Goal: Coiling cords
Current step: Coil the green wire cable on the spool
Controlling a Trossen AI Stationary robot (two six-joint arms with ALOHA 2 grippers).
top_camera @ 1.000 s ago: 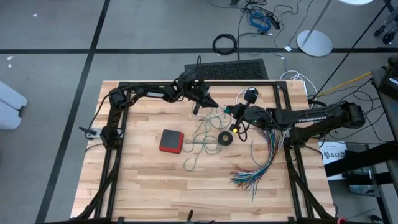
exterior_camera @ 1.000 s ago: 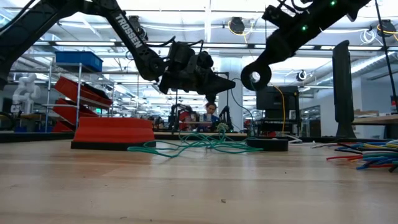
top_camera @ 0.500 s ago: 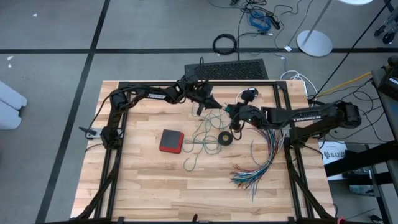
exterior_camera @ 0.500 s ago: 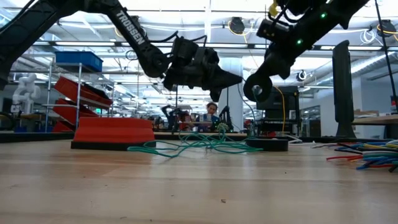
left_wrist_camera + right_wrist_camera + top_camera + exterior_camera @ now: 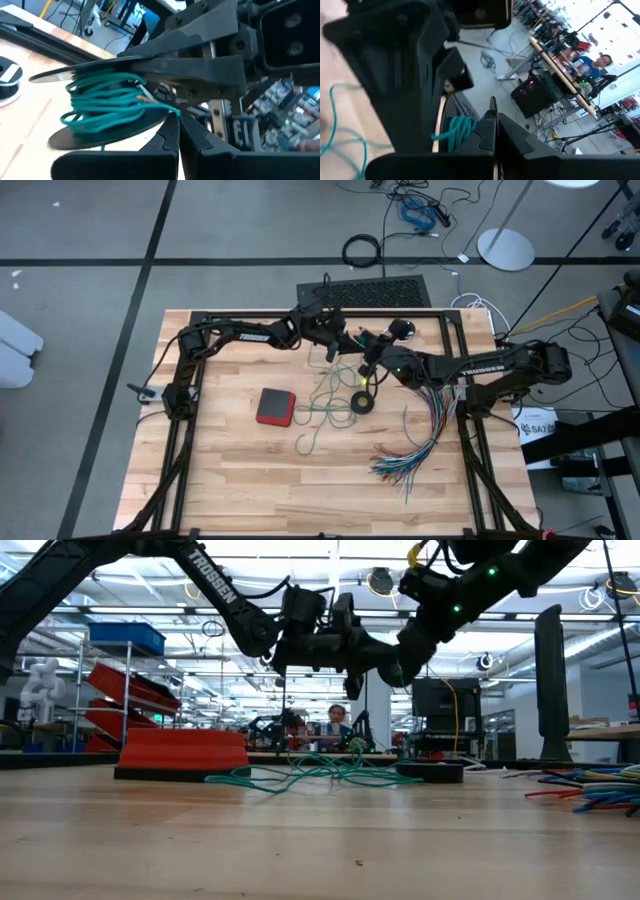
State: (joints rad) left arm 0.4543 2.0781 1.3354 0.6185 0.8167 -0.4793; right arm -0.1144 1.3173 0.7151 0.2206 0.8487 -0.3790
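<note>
The teal cord [image 5: 325, 395] is thin and loose, lying in a tangle of open loops mid-bench, with one end trailing toward the near edge. Part of it is gathered into a tight coil [image 5: 107, 102] raised off the bench at the back, and a strand [image 5: 337, 366] drops from there to the tangle. A bundle of many-coloured wires lies on the bench to the tangle's right.
</note>
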